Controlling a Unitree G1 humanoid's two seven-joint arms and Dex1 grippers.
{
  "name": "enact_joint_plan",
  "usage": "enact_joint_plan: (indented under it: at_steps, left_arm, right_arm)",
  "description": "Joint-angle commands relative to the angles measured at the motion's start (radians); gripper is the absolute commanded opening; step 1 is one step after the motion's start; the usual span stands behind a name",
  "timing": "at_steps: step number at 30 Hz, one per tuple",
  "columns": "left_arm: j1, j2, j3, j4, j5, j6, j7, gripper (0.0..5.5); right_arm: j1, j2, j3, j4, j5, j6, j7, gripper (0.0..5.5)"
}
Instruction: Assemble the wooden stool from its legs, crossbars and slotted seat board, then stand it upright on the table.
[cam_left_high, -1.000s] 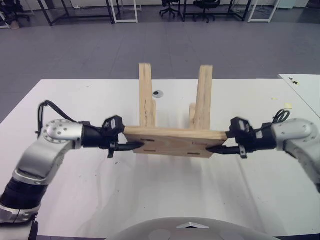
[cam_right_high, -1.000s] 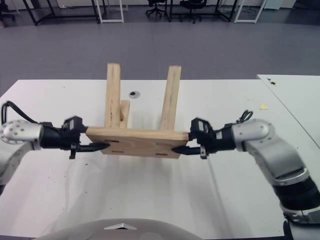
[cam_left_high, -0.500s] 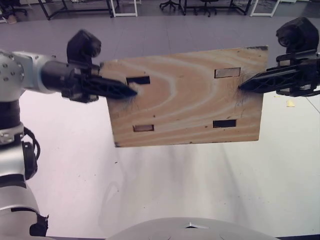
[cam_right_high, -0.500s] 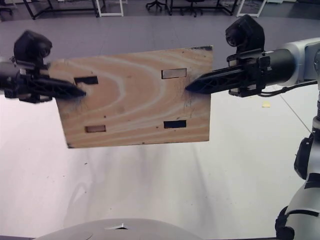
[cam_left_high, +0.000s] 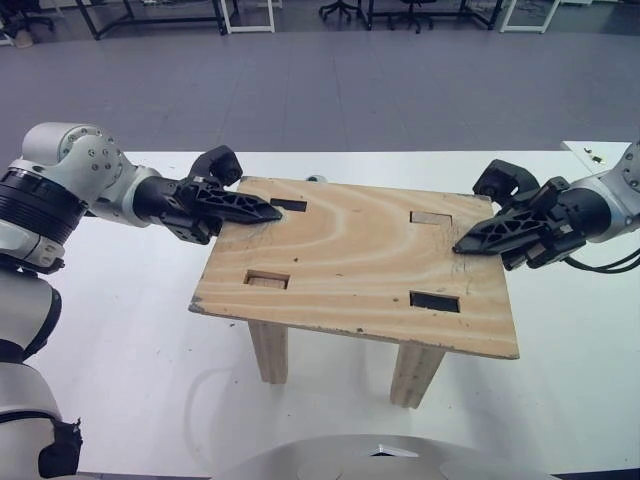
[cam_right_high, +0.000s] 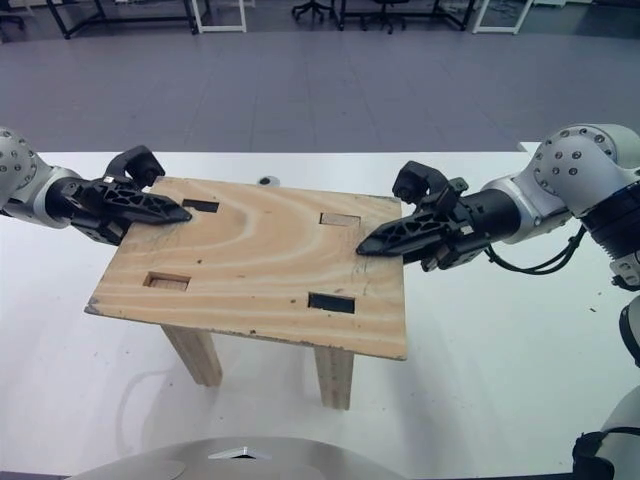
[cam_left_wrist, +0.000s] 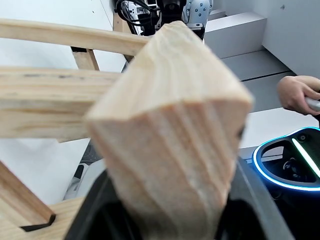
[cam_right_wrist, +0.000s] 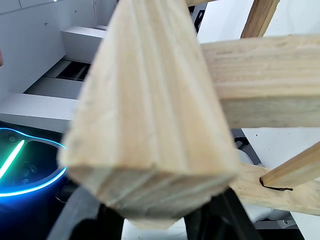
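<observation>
– So, where is the stool (cam_left_high: 300, 300) standing?
– Upright on the white surface (cam_left_high: 120, 340), seat board (cam_left_high: 350, 250) facing up, two legs (cam_left_high: 268, 350) showing beneath it.
– And the jaws?
– The left jaws are pinching the board's left edge and the right jaws its right edge, both closed on the wood.
– Anything around it?
– A small round cap (cam_left_high: 316, 180) is lying just behind the board, and the board's edge is crowding each wrist camera.

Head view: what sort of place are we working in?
Probably a lab or workshop: bare grey floor, black-framed benches and office chairs along the far side, and a white table under the stool.
</observation>
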Motion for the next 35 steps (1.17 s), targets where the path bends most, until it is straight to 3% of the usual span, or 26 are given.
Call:
enact_joint_plan:
  at_steps: [1, 5, 12, 15, 17, 19, 20, 23, 26, 30, 35]
  left_arm:
    - [0.001, 0.002, 0.079, -0.03, -0.005, 0.007, -0.02, 1.31]
    - [0.083, -0.005, 0.165, -0.043, 0.147, 0.001, 0.028, 1.94]
    - [0.12, 0.042, 0.184, 0.079, 0.458, -0.145, -0.106, 3.07]
    - [-0.013, 0.034, 0.327, 0.325, 0.565, -0.254, -0.103, 3.64]
    - [-0.059, 0.069, 0.454, 0.431, 0.61, -0.338, -0.082, 3.92]
    - [0.09, 0.1, 0.555, 0.37, 0.654, -0.522, -0.033, 4.21]
    - [0.273, 0.048, 0.646, 0.308, 0.705, -0.74, 0.145, 4.21]
    - [0.725, -0.208, 0.859, 0.16, 0.87, -1.313, 0.707, 4.21]
    - [0.919, -0.404, 0.921, 0.021, 0.95, -1.524, 0.991, 4.21]
    - [0.89, -0.491, 0.906, 0.068, 1.038, -1.664, 1.091, 4.21]
    - [0.816, -0.545, 0.92, 0.154, 1.113, -1.72, 1.122, 4.21]
  right_arm:
    - [0.095, 0.02, -0.104, -0.023, 0.224, -0.021, -0.094, 1.34]
    - [0.255, 0.026, -0.205, -0.046, 0.222, -0.115, -0.322, 1.34]
    - [0.491, -0.05, -0.425, -0.048, 0.218, -0.124, -0.484, 2.77]
    - [0.628, -0.097, -0.609, -0.037, 0.186, -0.204, -0.518, 3.43]
    - [0.748, -0.074, -0.814, -0.043, 0.087, -0.374, -0.56, 3.73]
    - [0.902, 0.019, -1.015, -0.104, -0.047, -0.593, -0.669, 3.99]
    - [0.995, 0.109, -1.051, -0.164, -0.243, -0.799, -0.768, 3.99]
    - [1.096, 0.35, -0.972, -0.19, -0.768, -1.291, -0.991, 3.99]
    - [1.03, 0.502, -0.91, -0.12, -0.997, -1.487, -1.07, 3.99]
    - [0.946, 0.623, -0.91, 0.056, -1.164, -1.636, -1.096, 3.99]
    - [0.967, 0.726, -0.985, 0.08, -1.302, -1.759, -1.138, 3.99]
